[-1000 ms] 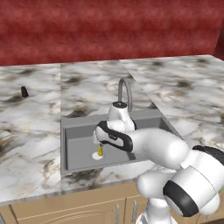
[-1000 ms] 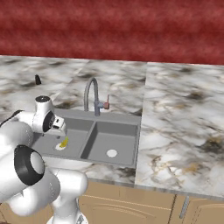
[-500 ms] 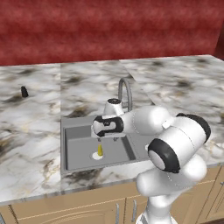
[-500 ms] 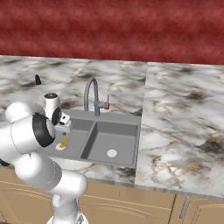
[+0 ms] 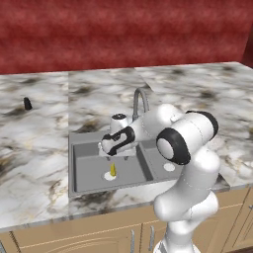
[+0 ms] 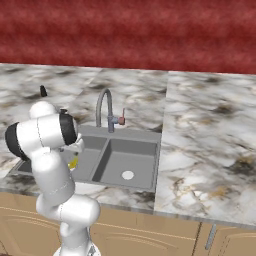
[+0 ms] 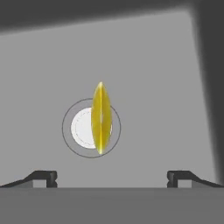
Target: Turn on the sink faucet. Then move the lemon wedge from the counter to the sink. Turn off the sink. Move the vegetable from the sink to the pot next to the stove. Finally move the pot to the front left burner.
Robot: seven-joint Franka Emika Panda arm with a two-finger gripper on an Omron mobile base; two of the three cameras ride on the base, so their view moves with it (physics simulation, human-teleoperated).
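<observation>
Pincer (image 7: 111, 177) hung released, tips spread wide, straight above the lemon wedge (image 7: 101, 118). Wedge stood on edge over the left-basin drain (image 7: 78, 129) of the sink (image 5: 84, 170), its long axis crossing the line between the tips, centred slightly left of midway.
</observation>
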